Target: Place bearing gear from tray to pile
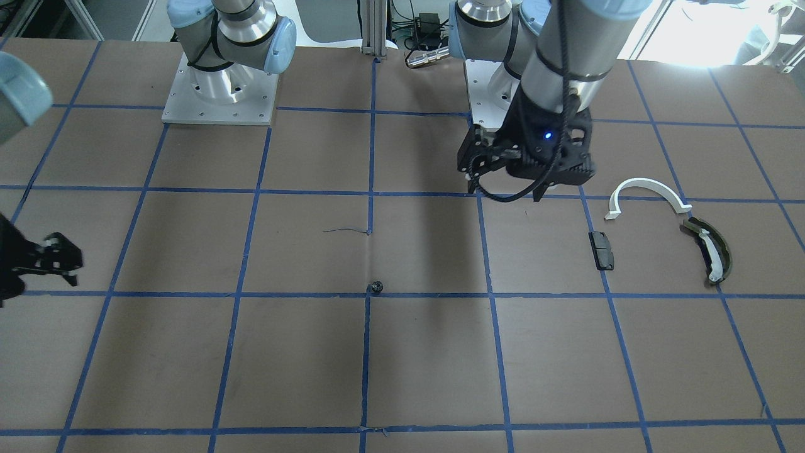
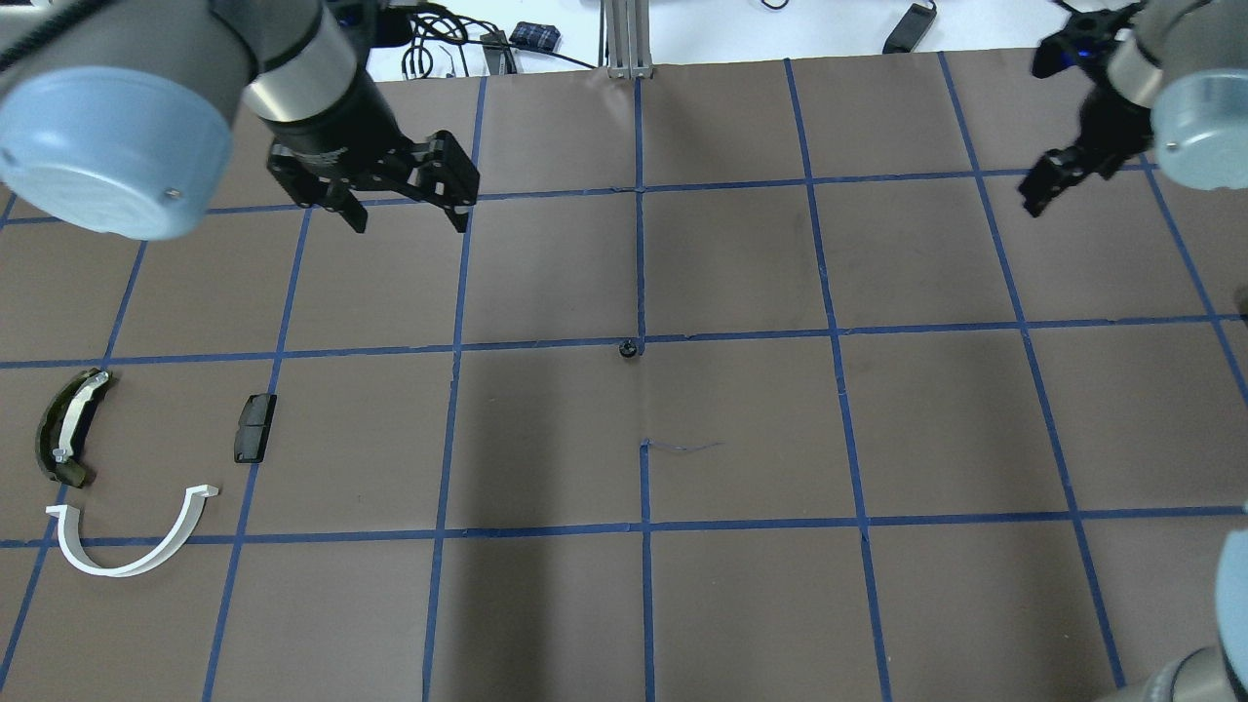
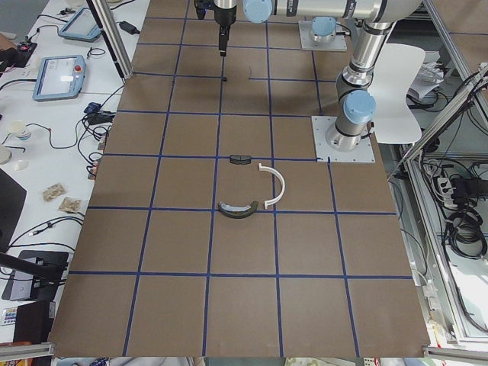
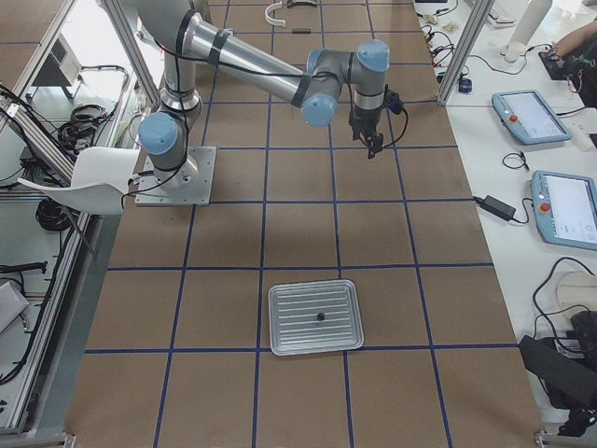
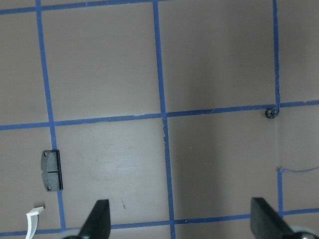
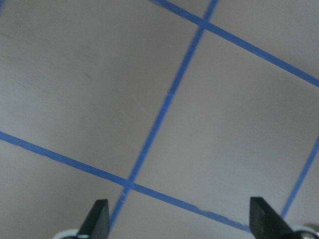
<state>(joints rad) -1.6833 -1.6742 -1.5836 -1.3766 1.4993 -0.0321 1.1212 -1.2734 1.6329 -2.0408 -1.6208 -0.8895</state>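
Observation:
A small black bearing gear [image 1: 375, 287] lies on the table's centre at a tape crossing; it also shows in the overhead view [image 2: 629, 348] and the left wrist view [image 5: 271, 113]. A metal tray [image 4: 289, 341] holds one small dark piece [image 4: 320, 317], too small to identify. The pile is a white arc [image 2: 107, 570], a black block [image 2: 255, 427] and an olive curved piece [image 2: 63, 429]. My left gripper [image 2: 409, 226] is open and empty, above the table between pile and gear. My right gripper [image 2: 1035, 195] is open and empty, raised at the far right.
The brown table [image 1: 188, 352] carries a blue tape grid. Both arm bases [image 1: 220, 94] stand at the robot's edge. A thin wire scrap [image 1: 346, 230] lies near the gear. Pendants and cables [image 4: 532, 112] lie on the side bench beyond the table.

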